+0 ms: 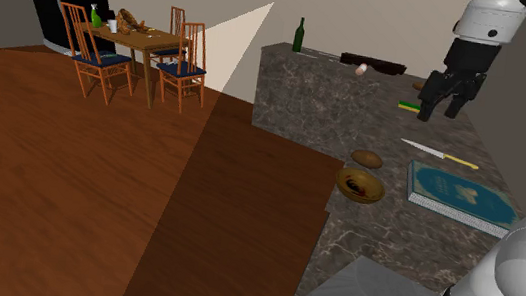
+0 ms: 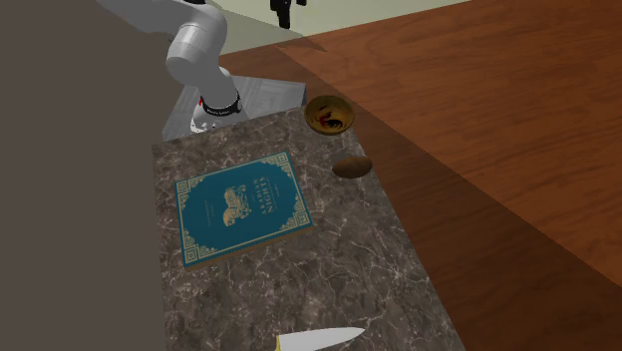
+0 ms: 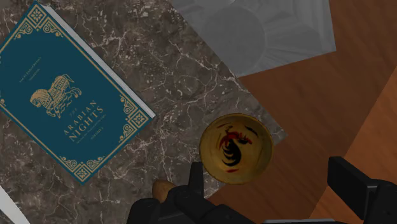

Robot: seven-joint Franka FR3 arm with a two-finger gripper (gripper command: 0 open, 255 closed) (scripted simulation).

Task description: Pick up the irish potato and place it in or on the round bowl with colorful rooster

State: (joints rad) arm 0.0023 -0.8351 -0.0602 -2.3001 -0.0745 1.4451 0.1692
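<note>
Wrist view reveals the rooster painted in the bowl, framed by released pincer

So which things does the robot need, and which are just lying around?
For the job: potato, rooster bowl, open claw.
Just lying about: blue book, knife, green bottle.

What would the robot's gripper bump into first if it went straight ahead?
Most likely the rooster bowl, seen between the gripper's open jaws; it might just miss and land on the marble counter's edge beside it.
</note>
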